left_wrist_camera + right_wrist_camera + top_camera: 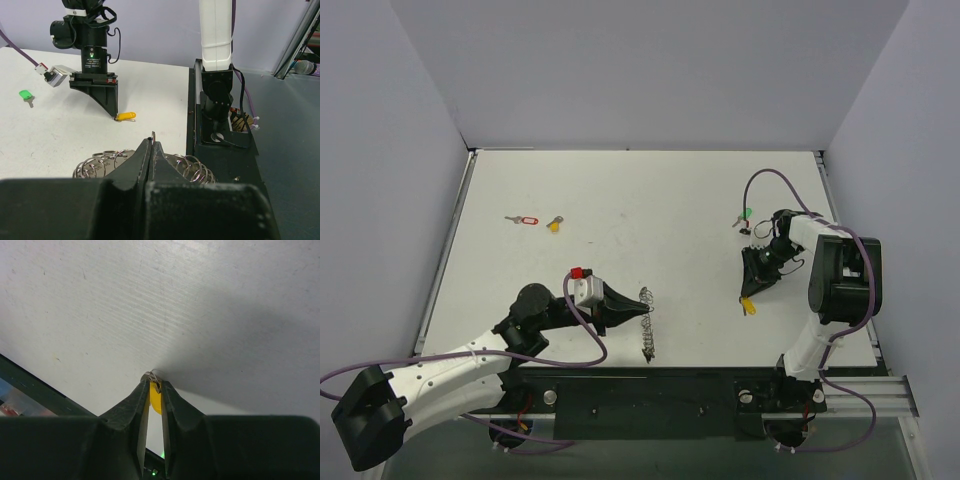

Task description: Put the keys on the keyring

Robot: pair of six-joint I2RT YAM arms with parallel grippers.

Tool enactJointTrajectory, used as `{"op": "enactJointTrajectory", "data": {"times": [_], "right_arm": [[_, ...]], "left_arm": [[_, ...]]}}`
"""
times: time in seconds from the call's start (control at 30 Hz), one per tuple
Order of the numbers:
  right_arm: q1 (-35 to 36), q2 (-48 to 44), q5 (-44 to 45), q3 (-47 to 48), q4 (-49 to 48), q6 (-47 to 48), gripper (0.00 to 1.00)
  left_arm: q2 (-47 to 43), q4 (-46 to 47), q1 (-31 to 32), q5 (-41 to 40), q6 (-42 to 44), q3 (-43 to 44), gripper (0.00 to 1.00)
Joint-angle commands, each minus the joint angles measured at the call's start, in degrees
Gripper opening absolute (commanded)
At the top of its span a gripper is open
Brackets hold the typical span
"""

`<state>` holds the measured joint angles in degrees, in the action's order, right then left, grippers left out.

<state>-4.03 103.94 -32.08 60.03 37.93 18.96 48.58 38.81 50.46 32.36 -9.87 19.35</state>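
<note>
The keyring (647, 325), a floppy chain of silver loops, hangs above the table near its front edge. My left gripper (634, 308) is shut on one of its links. In the left wrist view that link pokes up between the closed fingertips (151, 142), and the keyring's coils (100, 162) spread to both sides. My right gripper (746, 295) points down at the table and is part open around a yellow-headed key (749, 306). The right wrist view shows the key's yellow head (155, 399) between the fingers and its metal end at the tips (154, 379).
A green-headed key (745, 214) lies behind the right gripper. A key with a red tag (525, 220) and another yellow-headed key (554, 225) lie at the far left. The black base rail (650, 400) runs along the near edge, just beyond the keyring.
</note>
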Motion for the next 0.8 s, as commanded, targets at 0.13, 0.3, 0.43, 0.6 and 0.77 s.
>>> {"op": "enactJointTrajectory", "data": {"times": [0.13,0.3,0.43,0.6,0.77], "right_arm": [[0.5,-0.8,-1.3,1.2,3.4,0.9,0.12],[0.7,-0.6,-1.0,1.2,3.6,1.1,0.12],[1.1,-0.4,-0.7,1.3,3.6,1.1,0.11],[1.2,-0.2,-0.1,1.2,3.5,1.0,0.11],[1.4,0.1,0.6,1.4,3.6,0.7,0.10]], "left_arm": [[0.1,4.9,0.1,0.3,-0.6,0.8,0.00],[0.2,5.1,0.0,0.3,-0.9,0.8,0.00],[0.2,5.1,0.2,0.3,-0.9,0.8,0.00],[0.3,5.1,0.0,0.3,-0.9,0.7,0.00],[0.4,5.1,0.0,0.3,-1.0,0.8,0.00]]}}
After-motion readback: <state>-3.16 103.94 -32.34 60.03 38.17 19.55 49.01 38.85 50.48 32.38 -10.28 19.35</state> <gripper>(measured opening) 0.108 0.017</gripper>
